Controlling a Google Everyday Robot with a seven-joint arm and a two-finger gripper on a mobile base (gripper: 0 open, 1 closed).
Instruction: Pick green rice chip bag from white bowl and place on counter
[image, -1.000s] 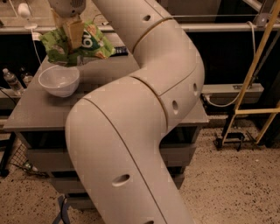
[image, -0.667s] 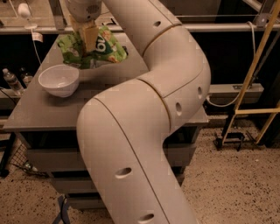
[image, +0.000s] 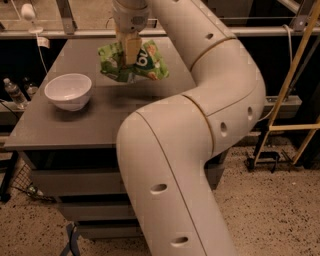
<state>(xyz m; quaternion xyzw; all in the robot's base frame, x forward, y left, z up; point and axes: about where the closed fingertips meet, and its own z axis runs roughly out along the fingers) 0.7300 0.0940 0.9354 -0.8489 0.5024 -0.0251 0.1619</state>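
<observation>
My gripper (image: 131, 59) is shut on the green rice chip bag (image: 142, 65) and holds it in the air above the middle of the grey counter (image: 75, 122). The bag is crinkled, bright green with white lettering, and hangs to the right of the white bowl (image: 68, 91). The bowl stands empty on the left part of the counter, well apart from the bag. My large white arm sweeps from the lower front up to the gripper and hides the counter's right side.
A plastic bottle (image: 13, 93) stands to the left beyond the counter's edge. A rail runs behind the counter. A yellow frame (image: 295, 75) stands at the right. Drawers (image: 70, 182) sit under the counter.
The gripper has carried the bag to the right, away from the bowl and over the middle of the counter. The bowl has stayed in place.
</observation>
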